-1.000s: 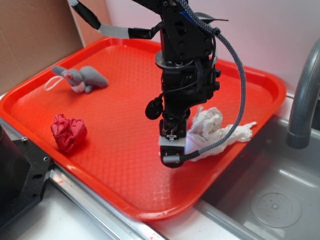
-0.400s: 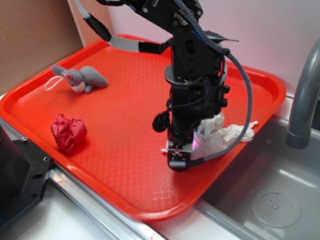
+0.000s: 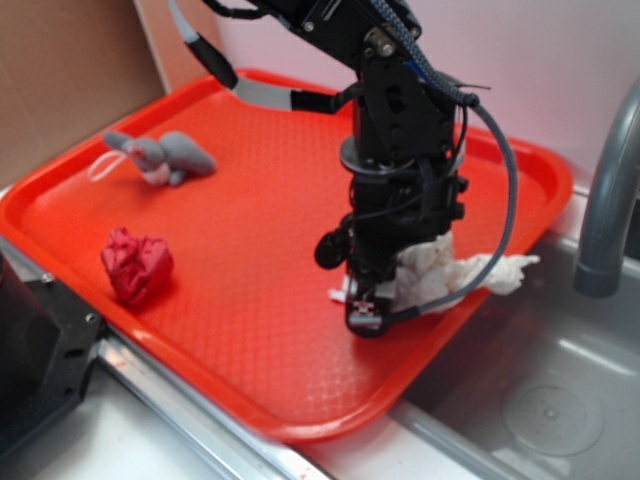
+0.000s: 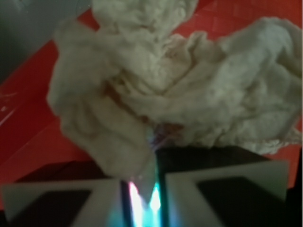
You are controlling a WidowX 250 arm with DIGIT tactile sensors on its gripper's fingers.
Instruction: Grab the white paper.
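Observation:
The white paper (image 3: 445, 268) lies crumpled near the right edge of the red tray (image 3: 230, 260), with one ragged tail hanging past the rim toward the sink. My gripper (image 3: 365, 312) stands upright at the paper's left side, low over the tray. In the wrist view the paper (image 4: 189, 80) fills the frame, and a fold of it runs down into the thin gap between the two pads of the gripper (image 4: 144, 189). The jaws are almost together, pinching that fold.
A red wadded ball (image 3: 137, 263) sits at the tray's left front. A grey plush mouse (image 3: 165, 155) lies at the back left. A grey faucet (image 3: 608, 200) and a steel sink (image 3: 545, 400) are on the right. A black block (image 3: 35, 350) stands at the lower left.
My gripper has moved down a little at the paper and its jaws have come together on a fold. The paper has been pushed right, its tail now over the tray rim.

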